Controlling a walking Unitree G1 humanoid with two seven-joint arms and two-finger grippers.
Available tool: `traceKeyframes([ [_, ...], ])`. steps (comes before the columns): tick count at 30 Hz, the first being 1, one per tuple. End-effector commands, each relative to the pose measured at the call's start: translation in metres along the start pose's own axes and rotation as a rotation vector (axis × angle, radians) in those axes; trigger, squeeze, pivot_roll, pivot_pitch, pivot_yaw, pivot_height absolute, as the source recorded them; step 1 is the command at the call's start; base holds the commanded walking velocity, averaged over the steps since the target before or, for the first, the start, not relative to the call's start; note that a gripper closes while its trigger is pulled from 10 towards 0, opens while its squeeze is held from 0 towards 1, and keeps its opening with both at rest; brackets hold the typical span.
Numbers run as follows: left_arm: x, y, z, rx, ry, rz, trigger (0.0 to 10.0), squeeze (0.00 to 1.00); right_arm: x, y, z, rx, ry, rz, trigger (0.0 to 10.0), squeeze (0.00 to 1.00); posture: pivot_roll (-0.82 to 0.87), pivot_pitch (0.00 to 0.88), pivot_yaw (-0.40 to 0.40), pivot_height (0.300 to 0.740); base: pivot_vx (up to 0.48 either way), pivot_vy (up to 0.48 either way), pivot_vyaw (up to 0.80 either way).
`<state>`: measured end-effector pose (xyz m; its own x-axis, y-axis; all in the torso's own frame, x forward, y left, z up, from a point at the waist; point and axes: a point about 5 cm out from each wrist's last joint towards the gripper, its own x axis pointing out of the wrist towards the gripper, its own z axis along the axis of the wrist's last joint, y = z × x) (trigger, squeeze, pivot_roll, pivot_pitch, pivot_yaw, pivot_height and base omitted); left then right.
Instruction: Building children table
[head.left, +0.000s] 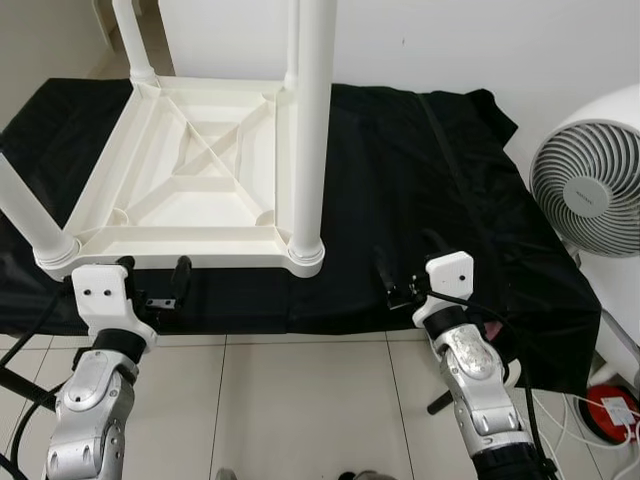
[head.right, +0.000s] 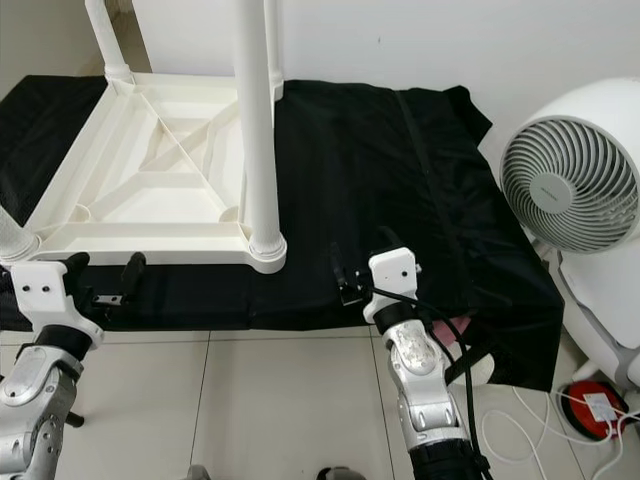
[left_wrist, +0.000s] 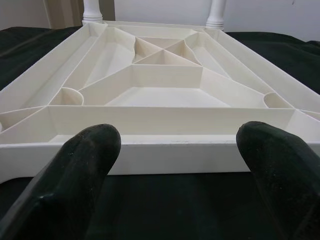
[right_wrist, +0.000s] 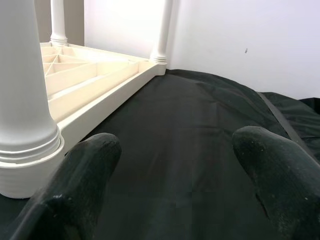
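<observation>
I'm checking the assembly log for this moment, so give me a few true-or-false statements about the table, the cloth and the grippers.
1. The white table lies upside down on the black cloth. True.
2. All four legs are fitted and stand up. True.
3. The right gripper grips a leg. False: it is open over bare cloth, beside the nearest leg.
4. The left gripper is open, facing the table's near edge. True.
5. A fan stands on the robot's left. False: it is on the right.
</observation>
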<state>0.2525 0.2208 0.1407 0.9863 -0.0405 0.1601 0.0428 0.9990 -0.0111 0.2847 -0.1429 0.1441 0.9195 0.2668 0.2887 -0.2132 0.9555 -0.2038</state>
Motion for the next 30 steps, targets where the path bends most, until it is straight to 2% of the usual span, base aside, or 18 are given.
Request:
traceKeyframes([
  [1, -0.0016, 0.0007, -0.0053, -0.002, 0.032, 0.009, 10.0, 0.0, -0.0011, -0.0014, -0.0046, -0.005, 0.027, -0.008, 10.0, 0.0, -0.03, 0.1, -0.006, 0.74, 0.0, 0.0, 0.0],
  [30, -0.0041, 0.002, -0.0057, 0.0, 0.044, 0.012, 10.0, 0.0, -0.0037, 0.0013, -0.0055, 0.001, 0.033, -0.004, 10.0, 0.0, -0.03, 0.11, -0.003, 0.74, 0.0, 0.0, 0.0],
])
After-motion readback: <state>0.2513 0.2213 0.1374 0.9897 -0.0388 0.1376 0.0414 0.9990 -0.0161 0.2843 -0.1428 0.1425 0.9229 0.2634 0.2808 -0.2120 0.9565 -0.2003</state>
